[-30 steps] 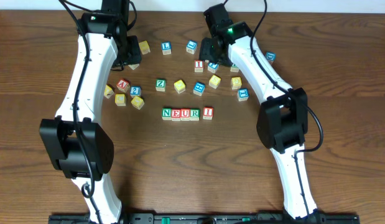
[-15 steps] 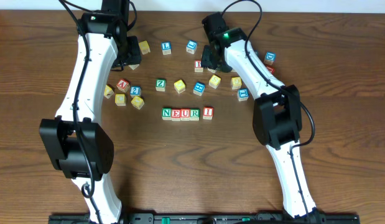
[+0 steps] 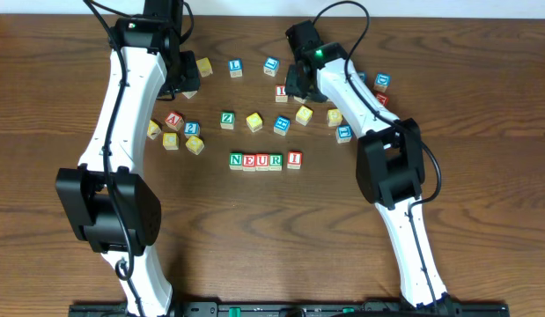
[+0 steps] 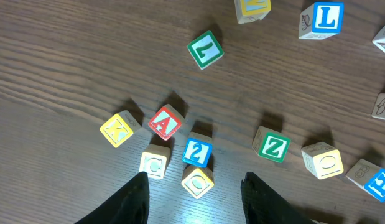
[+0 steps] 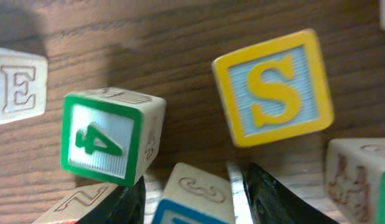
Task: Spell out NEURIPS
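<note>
Fingers of the left gripper stand apart with nothing between them, hovering near the far edge of the table, left of its middle. Below them is a loose cluster that includes a red A cube. At mid-table lies the row spelled so far: green N, red E, red U, green R and red I. Its long axis runs parallel to the near edge, and the letters read upright from that edge. P and S are not yet placed. Right of the middle, near the far edge, the right gripper is down among loose cubes with a blue-edged cube between its fingers. I cannot tell whether they already press it. Its letter is hidden, so it may or may not be the P. Just beyond it a yellow S cube shows its letter, turned roughly in line with the wood grain, near a green-edged cube. These cubes look light, rigid and smooth: hardly breakable, but likely to twist out of a corner pinch. A cube has no long axis, so the best hold is on two opposite flat sides, jaws square to them.
</note>
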